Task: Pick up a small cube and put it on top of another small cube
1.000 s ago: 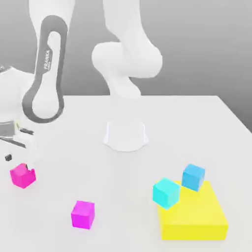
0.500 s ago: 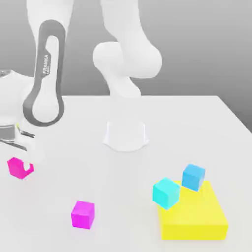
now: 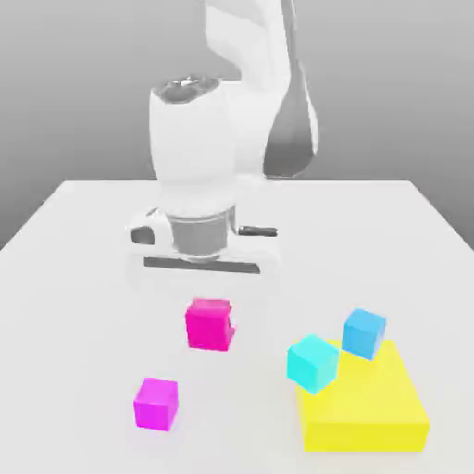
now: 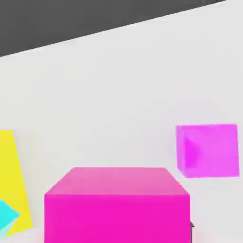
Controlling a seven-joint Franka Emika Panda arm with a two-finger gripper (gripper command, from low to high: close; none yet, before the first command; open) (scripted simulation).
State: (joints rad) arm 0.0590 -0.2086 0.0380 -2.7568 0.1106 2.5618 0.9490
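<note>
The hand (image 3: 211, 310) grips a smooth, plain hot-pink cube (image 3: 209, 326).

A simulated lab: robot arm (image 3: 199, 139), colored blocks (image 3: 361, 403), plain white table (image 3: 74, 278).

White rounded arm (image 3: 194, 139), grey band above white claw (image 3: 205, 292), dark slot across.
</note>
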